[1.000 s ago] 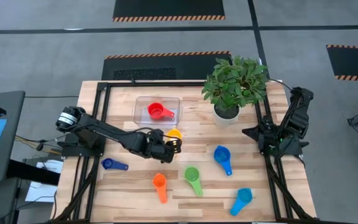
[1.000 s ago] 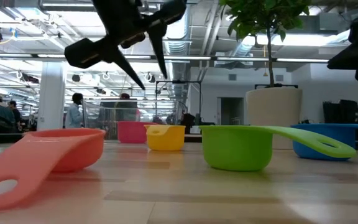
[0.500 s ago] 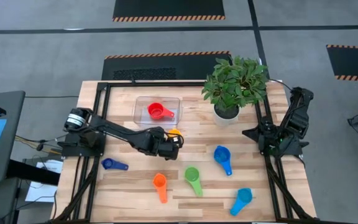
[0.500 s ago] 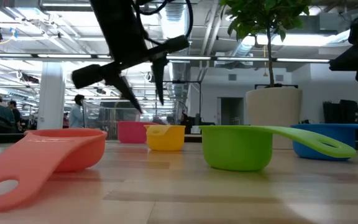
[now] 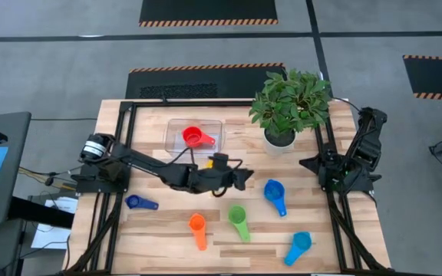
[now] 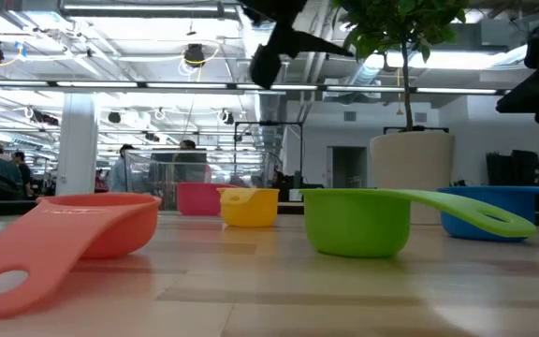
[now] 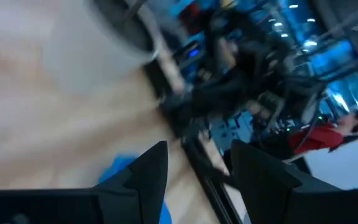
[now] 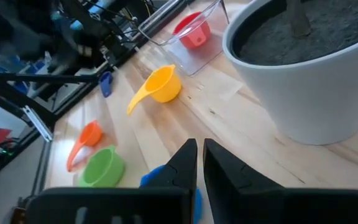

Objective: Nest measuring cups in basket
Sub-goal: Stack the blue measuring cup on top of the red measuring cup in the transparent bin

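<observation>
Left gripper [image 5: 244, 179] hangs above mid-table, raised off the wood, fingers [image 7: 148, 171] spread apart, nothing between them. A second ago it sat lower and further left, right over the small yellow plastic measuring cup [image 8: 160, 87]; it has since swung rightward toward the blue plastic scoop [image 5: 275, 193]. Yellow cup rests on the wood just beside the clear plastic rectangular basket [image 5: 176, 126], which holds the red scoop [image 5: 196, 138]. Dark blue [image 5: 140, 202], orange [image 5: 198, 228], green [image 5: 239, 220] and light blue [image 5: 298, 247] cups lie scattered along the near side. Right gripper [image 8: 199, 158] parked at the table's right edge near the white plant pot [image 8: 303, 81], fingers nearly together, empty.
</observation>
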{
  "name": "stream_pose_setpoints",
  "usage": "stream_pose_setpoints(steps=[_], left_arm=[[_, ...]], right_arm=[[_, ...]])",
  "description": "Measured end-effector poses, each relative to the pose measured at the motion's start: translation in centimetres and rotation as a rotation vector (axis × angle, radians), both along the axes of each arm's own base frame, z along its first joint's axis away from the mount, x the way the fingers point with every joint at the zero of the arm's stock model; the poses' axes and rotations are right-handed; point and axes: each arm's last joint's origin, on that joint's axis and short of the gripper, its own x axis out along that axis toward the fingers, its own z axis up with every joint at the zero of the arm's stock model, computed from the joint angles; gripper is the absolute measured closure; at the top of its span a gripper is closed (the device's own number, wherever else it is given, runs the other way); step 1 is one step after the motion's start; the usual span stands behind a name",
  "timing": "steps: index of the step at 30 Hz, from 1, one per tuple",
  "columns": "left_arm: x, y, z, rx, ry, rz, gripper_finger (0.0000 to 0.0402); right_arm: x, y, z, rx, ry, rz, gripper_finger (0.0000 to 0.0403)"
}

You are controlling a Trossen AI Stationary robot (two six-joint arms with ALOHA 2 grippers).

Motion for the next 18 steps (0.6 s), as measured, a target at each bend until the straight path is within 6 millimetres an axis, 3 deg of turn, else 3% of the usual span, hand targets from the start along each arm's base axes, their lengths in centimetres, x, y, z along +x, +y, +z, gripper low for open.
stream_pose_setpoints(steps=[5,9,14,18], left_arm=[[0.9,0.2,-0.1,0.034,0.024,-0.041,0.0237],[3.7,-0.3,-0.3,0.008,0.092,-0.101,0.0238],[8.4,-0.8,0.9,0.066,0.219,-0.158,0.0251],[10.6,-0.9,2.4,0.097,0.336,-0.169,0.0266]], right_arm=[[0.0,-0.1,-0.1,-0.011,0.008,0.001,0.0349],[-0.1,-0.1,-0.1,-0.011,0.013,0.004,0.0349],[-0.1,0.0,-0.2,0.012,0.05,0.043,0.0349],[-0.1,0.2,-0.3,0.036,0.091,0.086,0.0349]])
